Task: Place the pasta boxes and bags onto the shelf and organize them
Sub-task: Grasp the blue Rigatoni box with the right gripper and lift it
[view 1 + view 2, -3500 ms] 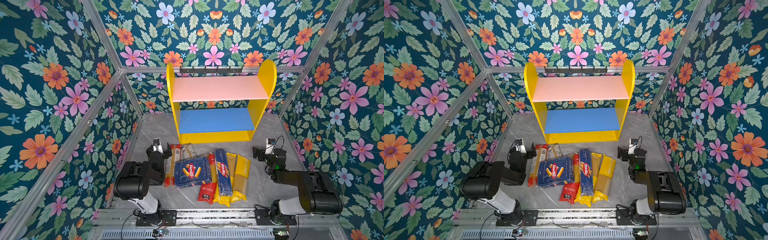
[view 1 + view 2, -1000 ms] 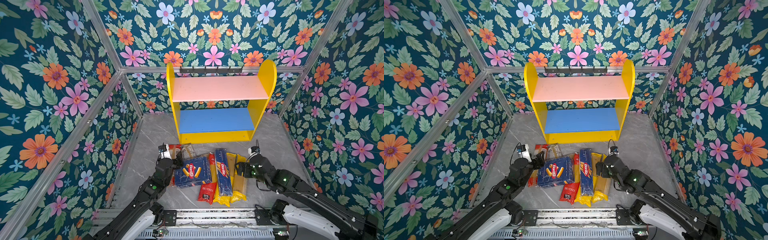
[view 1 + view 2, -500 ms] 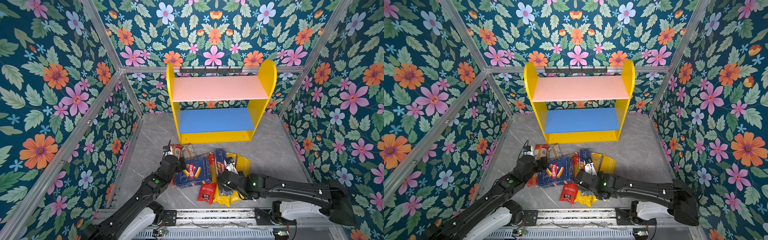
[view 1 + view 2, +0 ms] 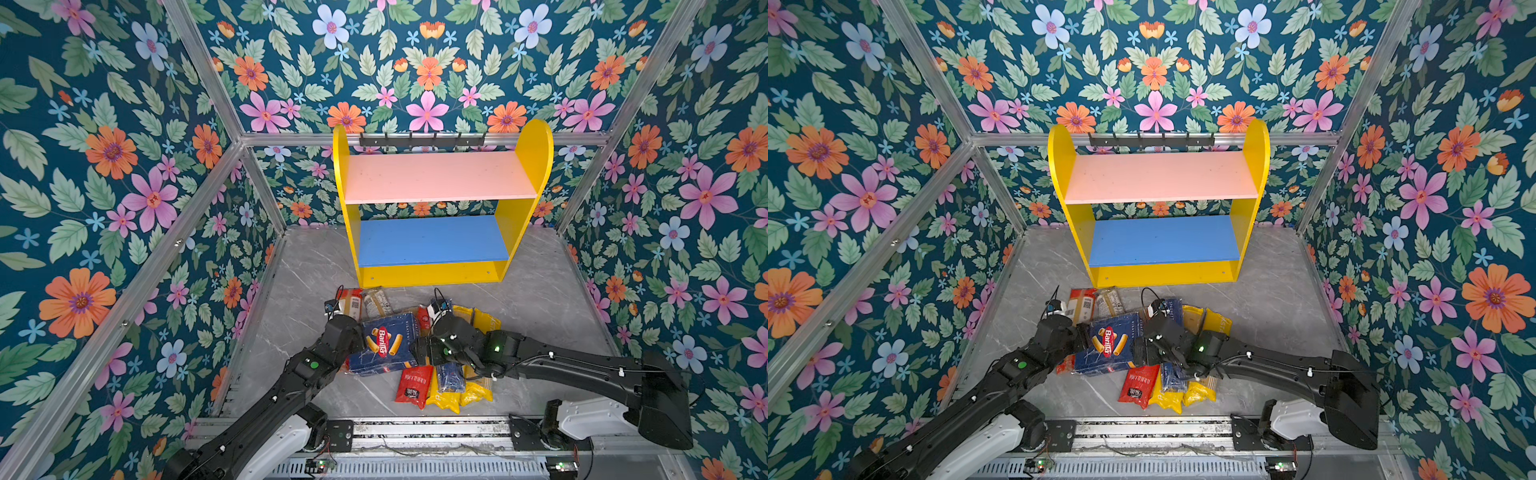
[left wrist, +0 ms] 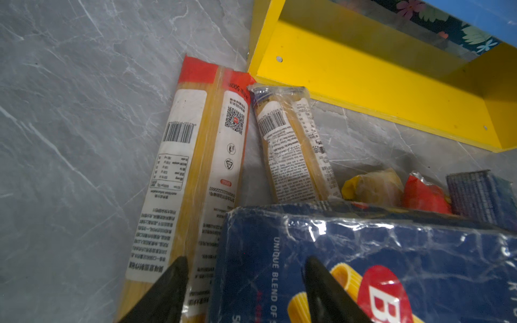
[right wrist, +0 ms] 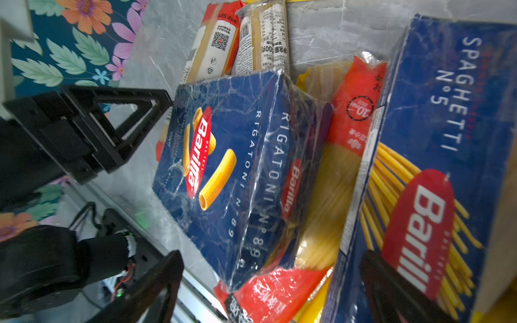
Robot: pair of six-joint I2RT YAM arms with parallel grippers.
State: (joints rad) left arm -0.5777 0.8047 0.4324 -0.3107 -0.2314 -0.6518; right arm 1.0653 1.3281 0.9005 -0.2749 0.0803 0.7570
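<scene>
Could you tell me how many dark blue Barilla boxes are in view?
2: the wide dark blue rigatoni box lies left; the long narrow spaghetti box lies right of it.

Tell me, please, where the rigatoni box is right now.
In both top views the rigatoni box lies before the left half of the shelf, overlapping the red-ended bag, between the left claw and the right claw.

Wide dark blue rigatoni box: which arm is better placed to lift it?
Probably left: left hand straddles one edge of the wide dark blue rigatoni box; right hand spans it plus a red-ended bag.
</scene>
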